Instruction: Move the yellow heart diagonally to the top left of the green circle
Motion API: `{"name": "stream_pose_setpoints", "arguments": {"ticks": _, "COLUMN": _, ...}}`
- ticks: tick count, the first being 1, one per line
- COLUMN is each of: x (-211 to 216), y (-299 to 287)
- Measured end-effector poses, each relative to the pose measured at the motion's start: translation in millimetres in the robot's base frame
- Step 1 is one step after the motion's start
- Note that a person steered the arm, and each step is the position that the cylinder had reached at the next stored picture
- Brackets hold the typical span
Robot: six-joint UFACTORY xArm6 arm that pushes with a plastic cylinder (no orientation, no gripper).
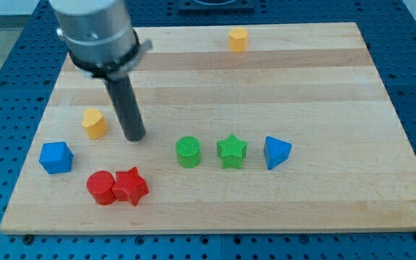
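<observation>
The yellow heart (94,123) lies on the wooden board (323,202) at the view's left. The green circle (188,152) stands near the board's middle, to the right of and lower than the heart. My tip (135,137) rests on the board between them, just right of the heart with a small gap, and to the upper left of the green circle.
A green star (232,151) and a blue triangle (276,152) line up right of the green circle. A blue block (55,157) sits at the left. A red circle (100,188) touches a red star (131,186). A yellow block (237,40) sits at the top.
</observation>
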State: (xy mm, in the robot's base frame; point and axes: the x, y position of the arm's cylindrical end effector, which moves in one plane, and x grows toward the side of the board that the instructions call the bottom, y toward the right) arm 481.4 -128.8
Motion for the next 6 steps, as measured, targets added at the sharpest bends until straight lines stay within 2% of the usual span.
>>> {"name": "stream_pose_setpoints", "arguments": {"ticks": 1, "x": 21.7, "y": -74.8}}
{"name": "stream_pose_setpoints", "arguments": {"ticks": 2, "x": -11.5, "y": -97.7}}
{"name": "stream_pose_setpoints", "arguments": {"ticks": 3, "x": -47.2, "y": -25.0}}
{"name": "stream_pose_setpoints", "arguments": {"ticks": 4, "x": -98.4, "y": 18.0}}
{"name": "stream_pose_setpoints", "arguments": {"ticks": 5, "x": -77.6, "y": 35.6}}
{"name": "stream_pose_setpoints", "arguments": {"ticks": 6, "x": -56.7, "y": -15.9}}
